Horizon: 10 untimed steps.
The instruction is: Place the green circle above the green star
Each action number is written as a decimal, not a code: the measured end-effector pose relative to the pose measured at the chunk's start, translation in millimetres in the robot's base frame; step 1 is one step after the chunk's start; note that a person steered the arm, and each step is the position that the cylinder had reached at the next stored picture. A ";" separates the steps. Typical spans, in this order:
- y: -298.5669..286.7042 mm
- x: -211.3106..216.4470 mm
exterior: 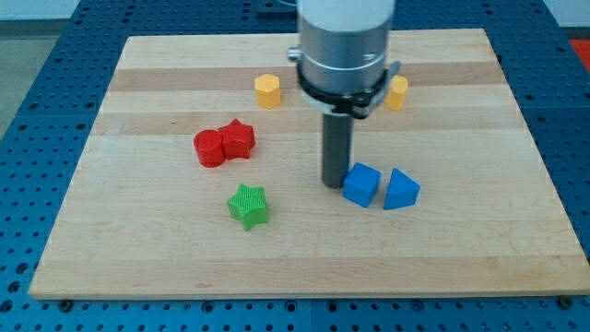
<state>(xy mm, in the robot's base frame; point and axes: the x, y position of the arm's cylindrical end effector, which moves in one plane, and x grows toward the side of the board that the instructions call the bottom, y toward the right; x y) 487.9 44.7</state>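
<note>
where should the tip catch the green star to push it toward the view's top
Push the green star from the view's bottom, centred on its lower side; off-centre, its points would likely twist it. My tip is right of it.

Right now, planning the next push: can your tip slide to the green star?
Probably yes: my tip sits beside the blue cube, on the view's left, with nothing between it and the green star.

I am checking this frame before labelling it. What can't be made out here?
- Green circle: nowhere visible in the camera view; possibly behind the arm's housing, which hides part of the board.
- Yellow block at the view's right: partly hidden by the housing, shape unclear.
- My tip: contact with the blue cube beside it cannot be judged.
</note>
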 end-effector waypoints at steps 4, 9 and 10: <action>37.0 -53.4; -13.3 -234.2; -29.7 -229.9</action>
<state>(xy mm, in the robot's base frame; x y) 258.0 15.0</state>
